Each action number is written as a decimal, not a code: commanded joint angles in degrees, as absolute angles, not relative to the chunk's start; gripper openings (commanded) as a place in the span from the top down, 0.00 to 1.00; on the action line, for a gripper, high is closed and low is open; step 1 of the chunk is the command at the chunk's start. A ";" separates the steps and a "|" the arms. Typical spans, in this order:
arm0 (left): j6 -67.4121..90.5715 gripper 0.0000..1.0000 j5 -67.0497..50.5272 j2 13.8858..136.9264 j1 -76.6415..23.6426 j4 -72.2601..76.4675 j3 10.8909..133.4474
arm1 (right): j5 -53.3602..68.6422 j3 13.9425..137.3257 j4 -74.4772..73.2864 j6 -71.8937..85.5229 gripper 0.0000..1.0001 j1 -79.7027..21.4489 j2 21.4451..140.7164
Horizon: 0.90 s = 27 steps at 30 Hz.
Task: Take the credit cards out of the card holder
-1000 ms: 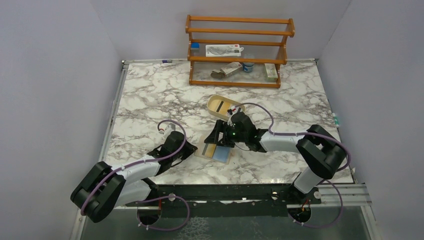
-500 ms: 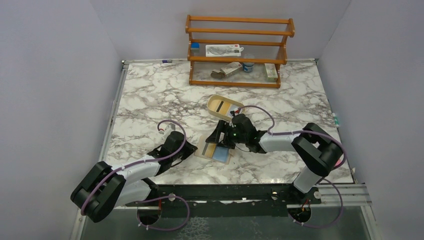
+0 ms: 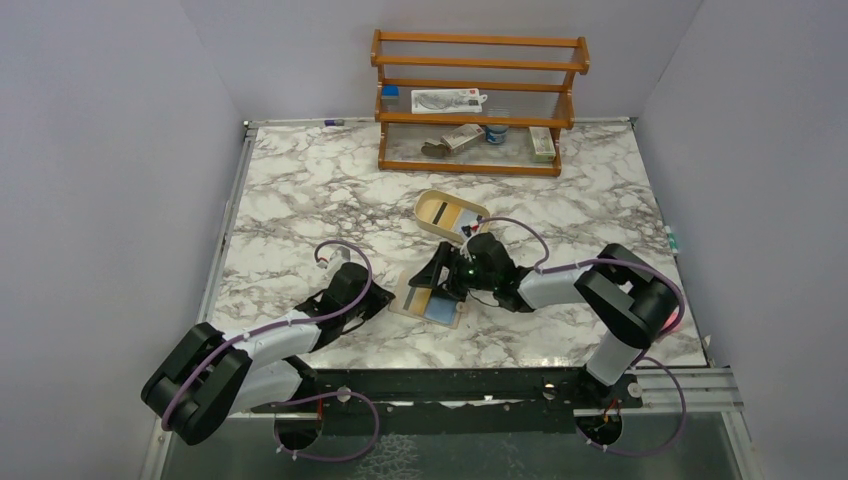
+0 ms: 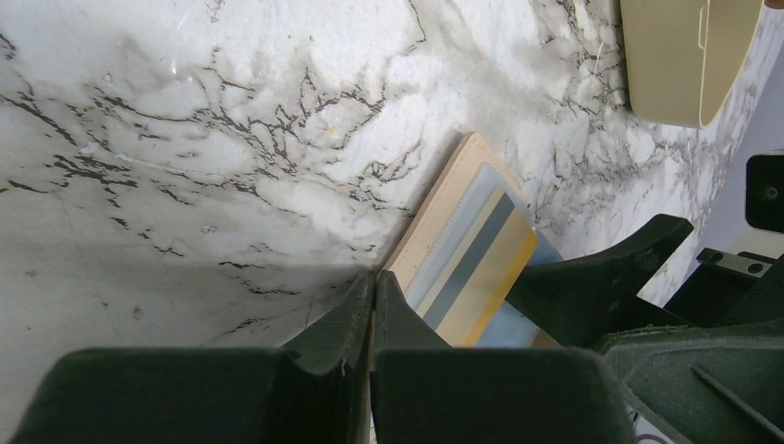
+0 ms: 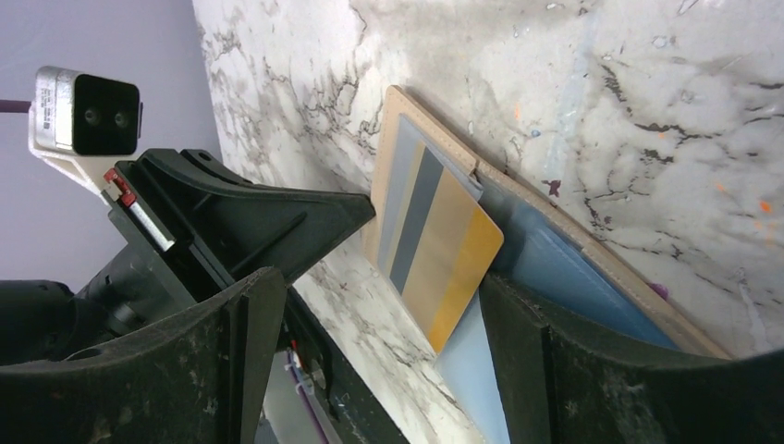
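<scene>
The tan card holder (image 3: 447,312) lies open on the marble, its light blue panel (image 5: 555,268) facing up. Two credit cards stick out of its pocket, overlapping. One is whitish-grey with a dark band (image 5: 418,203) and the other yellow-orange (image 5: 467,268). In the left wrist view they are the banded card (image 4: 473,252) and the yellow one (image 4: 507,277). My right gripper (image 5: 388,370) is open and straddles the cards' free end, with one finger (image 5: 532,342) over the blue panel. My left gripper (image 4: 373,289) is shut, its tips against the edge of the holder (image 4: 442,208).
An oval tan tray (image 3: 450,213) sits just behind the holder, seen also as the tray (image 4: 679,65) in the left wrist view. A wooden rack (image 3: 478,100) with small items stands at the back. The two grippers are close together over the holder.
The right arm has edged slightly down and left toward the holder. The left arm and the holder have not moved.
</scene>
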<state>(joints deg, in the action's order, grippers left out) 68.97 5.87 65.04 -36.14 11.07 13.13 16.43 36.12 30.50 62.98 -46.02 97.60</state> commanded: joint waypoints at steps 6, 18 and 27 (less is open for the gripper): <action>69.57 1.00 8.97 65.61 -36.47 7.73 11.43 | 21.18 36.11 38.37 64.01 0.20 -46.82 97.43; 69.61 1.00 8.96 64.01 -36.65 7.02 10.86 | 23.16 38.23 43.43 65.17 0.20 -48.03 101.90; 69.61 1.00 8.79 63.92 -36.64 7.01 10.77 | 24.07 38.76 51.01 68.53 0.20 -50.03 106.56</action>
